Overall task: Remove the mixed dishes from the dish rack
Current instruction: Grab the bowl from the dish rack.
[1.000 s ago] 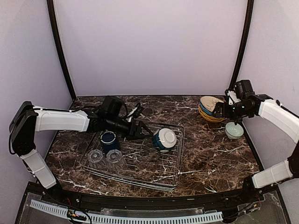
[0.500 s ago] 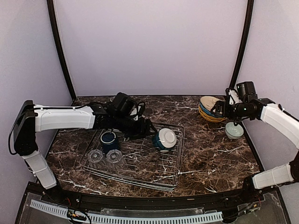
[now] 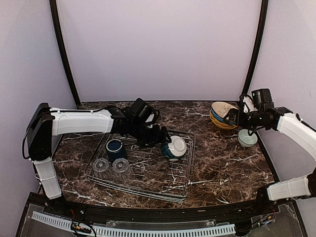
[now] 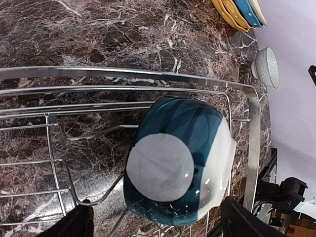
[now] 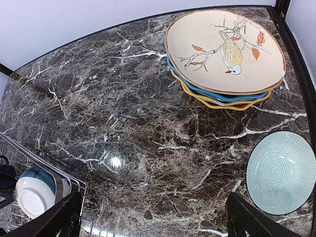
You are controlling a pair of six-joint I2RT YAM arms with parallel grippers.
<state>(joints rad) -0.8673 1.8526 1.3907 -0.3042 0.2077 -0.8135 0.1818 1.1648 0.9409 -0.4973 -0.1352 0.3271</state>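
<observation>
The left end effector [image 4: 160, 223], wide open and empty, straddles the teal bowl [image 4: 180, 163] tipped sideways in the dish rack's [image 4: 253, 143] upper-right corner, probably lining up a grasp. The right end effector [image 5: 155, 217] hangs open, empty.

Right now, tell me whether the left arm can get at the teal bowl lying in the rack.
Probably yes. The left gripper hangs right by the teal bowl, jaws open on either side of it, nothing in between. The dish rack's wire edge sits low.
</observation>
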